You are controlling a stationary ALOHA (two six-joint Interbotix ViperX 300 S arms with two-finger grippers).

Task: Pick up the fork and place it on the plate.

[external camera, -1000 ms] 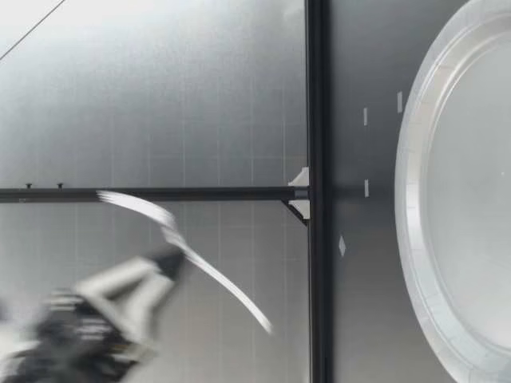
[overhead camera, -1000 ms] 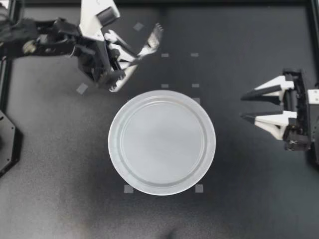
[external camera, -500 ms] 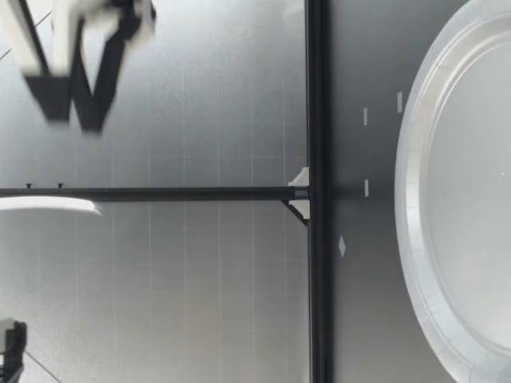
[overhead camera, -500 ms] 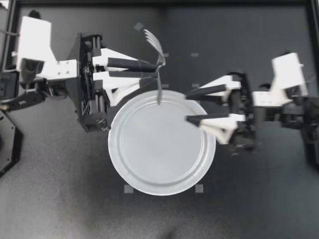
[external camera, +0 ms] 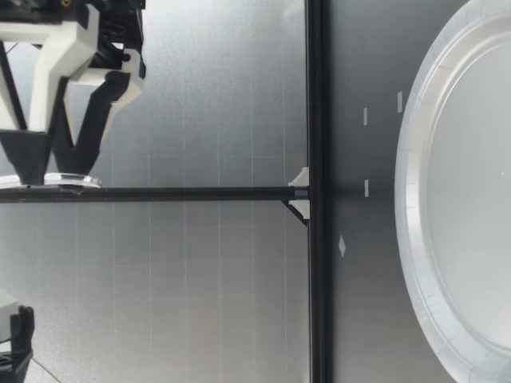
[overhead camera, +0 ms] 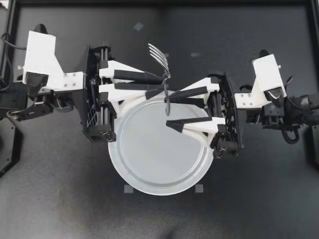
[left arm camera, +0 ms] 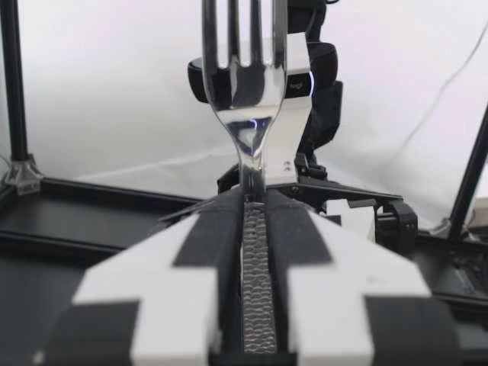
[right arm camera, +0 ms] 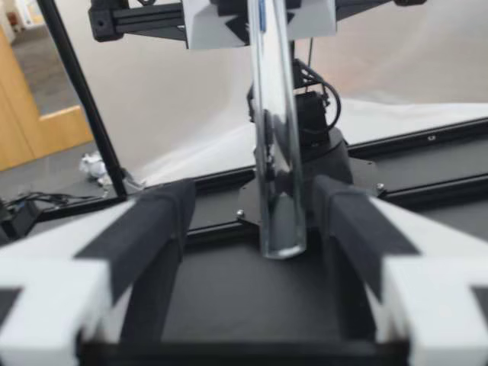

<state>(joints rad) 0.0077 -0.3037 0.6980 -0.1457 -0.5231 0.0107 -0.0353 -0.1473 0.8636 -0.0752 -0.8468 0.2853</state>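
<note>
Right gripper is now in, fingers open astride the fork handle; my left gripper clamps it above the plate, 12 o'clock rim. Handover likely.

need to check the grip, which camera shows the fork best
Left wrist view: the fork looms large, its neck pinched between my left tool's pads. Top view shows it nearly whole but small; right wrist view only its handle, between my right tool's open fingers; low view barely a sliver.
</note>
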